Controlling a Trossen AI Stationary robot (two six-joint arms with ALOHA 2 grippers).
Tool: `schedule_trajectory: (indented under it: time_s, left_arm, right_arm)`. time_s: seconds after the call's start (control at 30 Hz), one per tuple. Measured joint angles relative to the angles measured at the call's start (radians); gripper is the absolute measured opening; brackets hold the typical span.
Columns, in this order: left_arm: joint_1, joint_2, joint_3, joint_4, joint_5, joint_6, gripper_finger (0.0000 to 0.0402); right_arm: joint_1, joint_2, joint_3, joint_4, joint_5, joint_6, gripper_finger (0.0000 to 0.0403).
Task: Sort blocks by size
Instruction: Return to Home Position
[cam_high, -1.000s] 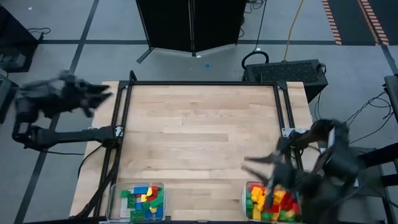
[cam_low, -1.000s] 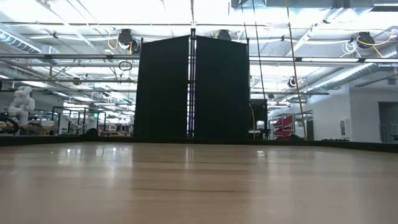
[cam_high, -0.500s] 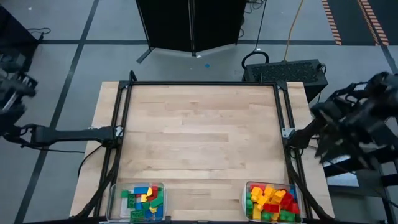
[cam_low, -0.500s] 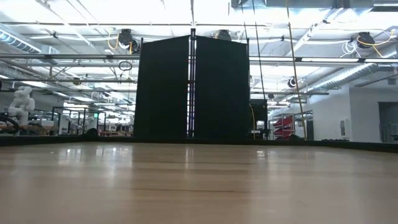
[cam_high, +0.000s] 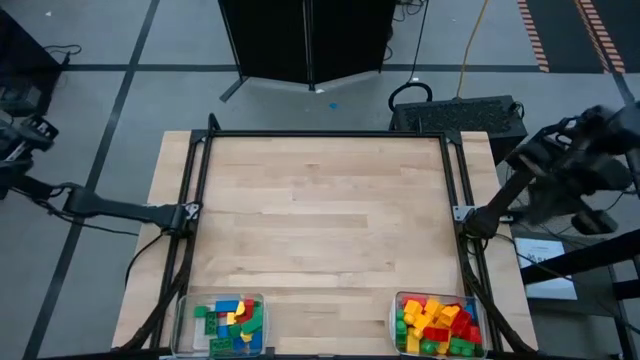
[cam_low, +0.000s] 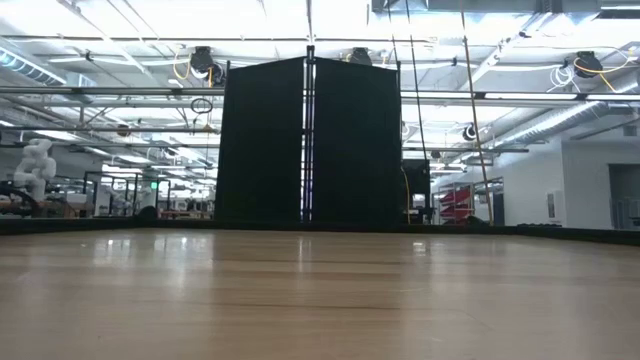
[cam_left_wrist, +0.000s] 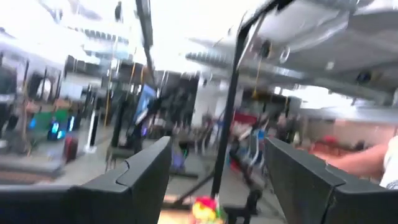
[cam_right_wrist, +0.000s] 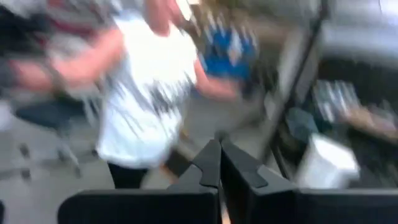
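Note:
The blocks lie in two clear bins at the table's near edge. One heap (cam_high: 230, 325) of green, blue, yellow and red is in the left bin; one heap (cam_high: 438, 325) of red, yellow and green is in the right bin. My left gripper (cam_left_wrist: 217, 149) is open with nothing between its fingers. It is off the table, beyond the left edge (cam_high: 22, 135). My right gripper (cam_right_wrist: 219, 155) is shut on nothing and is out past the table's right edge (cam_high: 585, 160). A bit of the coloured blocks (cam_left_wrist: 202, 208) shows low in the left wrist view.
The wooden table top (cam_high: 320, 220) lies between black frame rails (cam_high: 195, 200). A black partition (cam_low: 310, 140) stands beyond the far edge. A person in a white shirt (cam_right_wrist: 146, 93) shows in the room in the right wrist view.
My right gripper has left the place over the right bin, risen, and swung out past the table's right edge, tipping up toward level. My left gripper has drawn farther away from the table's left edge. The blocks in both bins have kept still.

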Motion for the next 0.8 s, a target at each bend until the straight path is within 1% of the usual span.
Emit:
schedule_trajectory:
  time_s: [0.07,0.1,0.2,0.3,0.37,0.43,0.47,0.53,0.63,0.7,0.77,0.8]
  left_arm:
    - [-0.005,-0.06,-0.03,0.03,-0.015,-0.002,0.0255]
    - [-0.005,-0.09,-0.049,0.043,-0.02,-0.01,0.0255]
    - [0.003,-0.179,-0.123,0.042,-0.04,-0.063,0.0255]
    - [0.023,-0.26,-0.215,0.038,-0.055,-0.11,0.0255]
    - [0.039,-0.27,-0.257,0.011,-0.055,-0.131,0.0255]
    - [0.059,-0.266,-0.258,-0.064,-0.055,-0.131,0.0255]
    - [0.068,-0.267,-0.271,-0.066,-0.056,-0.129,0.0255]
    - [0.085,-0.269,-0.299,-0.045,-0.059,-0.124,0.0255]
    - [0.135,-0.269,-0.344,-0.115,-0.044,-0.103,0.0255]
    - [0.181,-0.27,-0.364,-0.111,0.003,-0.088,0.0255]
    - [0.228,-0.27,-0.376,-0.137,0.06,-0.08,0.0255]
    - [0.253,-0.27,-0.38,-0.165,0.069,-0.08,0.0255]
  right_arm:
    - [0.0,-0.103,-0.196,0.204,-0.083,-0.05,0.0002]
    - [0.001,-0.151,-0.3,0.288,-0.096,-0.046,0.0002]
    - [0.0,-0.296,-0.61,0.585,-0.086,0.038,0.0001]
    - [0.0,-0.424,-0.882,0.892,-0.086,0.046,0.0003]
    - [0.001,-0.486,-1.032,1.111,-0.099,0.007,0.0003]
    - [0.001,-0.525,-1.181,1.275,-0.135,0.0,0.0001]
    - [0.0,-0.535,-1.25,1.354,-0.136,0.015,0.0001]
    - [0.001,-0.545,-1.361,1.525,-0.109,0.054,0.0002]
    - [0.0,-0.522,-1.501,1.771,-0.085,0.066,0.0001]
    - [0.0,-0.496,-1.576,1.861,-0.086,0.052,0.0001]
    - [0.0,-0.47,-1.618,1.944,-0.087,0.031,0.0001]
    - [0.0,-0.461,-1.636,1.967,-0.087,0.025,0.0001]
